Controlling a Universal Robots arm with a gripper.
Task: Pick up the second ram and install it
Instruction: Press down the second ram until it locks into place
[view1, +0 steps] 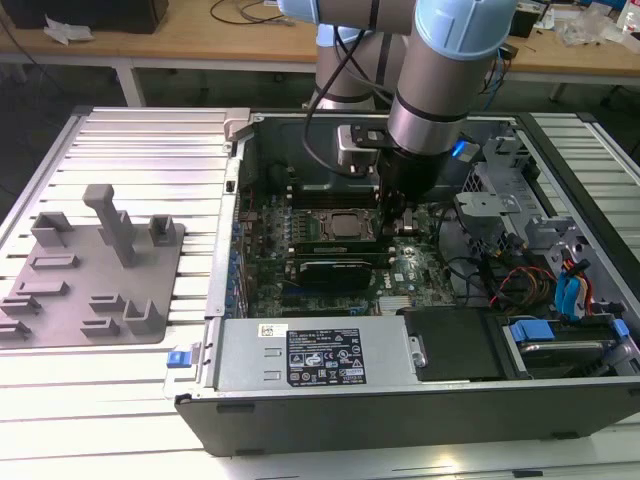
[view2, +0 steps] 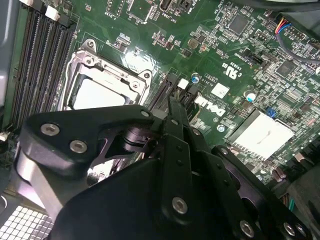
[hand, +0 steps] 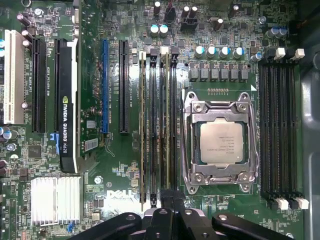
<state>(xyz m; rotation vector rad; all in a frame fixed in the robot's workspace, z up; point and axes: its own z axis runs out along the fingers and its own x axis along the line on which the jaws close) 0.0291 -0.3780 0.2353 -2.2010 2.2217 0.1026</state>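
The second ram (hand: 165, 125), a long, thin, dark memory stick, is showing edge-on in the first wrist view as a narrow line with a pale tan top edge. It is standing upright in one of the black slots beside the square silver-topped processor (hand: 220, 142) in its metal socket frame. Another thin stick (hand: 141, 125) of the same look is standing in a slot farther from the processor, with one bare slot lying between the two.

The black two-fingered hand (hand: 167, 196) is sitting right at one end of the second ram. Its fingers are drawn together into a narrow tip, and that tip is resting at the stick's top edge. Whether the fingers are pinching the edge or only lying on it is not clear. In the second wrist view the hand (view2: 172, 102) is tapering to a point just over the end of the dark slots.

In the exterior view the hand (view1: 393, 222) is reaching straight down into the open black computer case (view1: 400, 400), just at three o'clock of the processor (view1: 347, 225). The slot row is running from the hand toward nine o'clock, along the six o'clock side of the socket. The grey moulded tray (view1: 90, 270) with upright posts is lying on the ribbed metal table (view1: 130, 150), well apart from the hand at nine o'clock of the case.
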